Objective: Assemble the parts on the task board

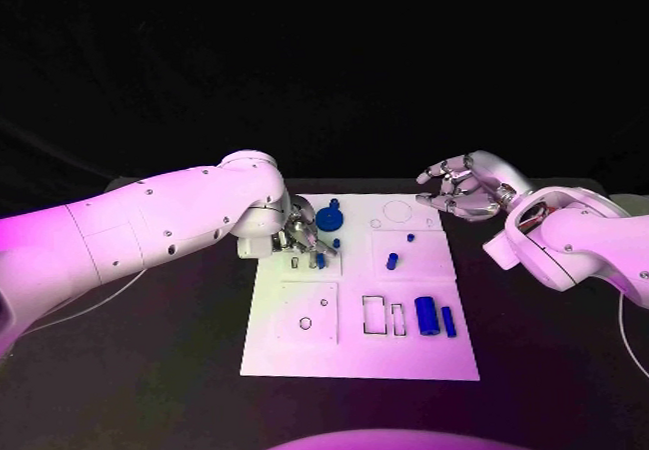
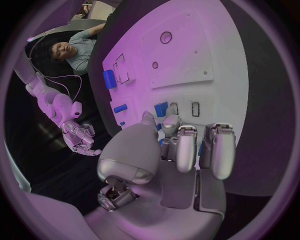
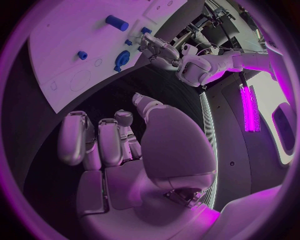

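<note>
Left hand [image 1: 302, 234]: sat low over the far left part of the task board [image 1: 294, 351], among small blue parts there; approach from that side was blocked by its arm.
Right hand [image 1: 467, 187]: hung off the board's far right corner, apart from it, fingers curled, holding nothing.
Far middle: a round blue part [image 1: 330, 219] stood just beside the left hand.
Centre: two small blue pegs [image 1: 393, 258] stood upright.
Near right: a blue block [image 1: 427, 315] and a thin bar [image 1: 447, 319] lay side by side.
Near left of board: flat and open from above.
Bench [image 1: 158, 372]: dark surface lay open on both sides of the board.
</note>
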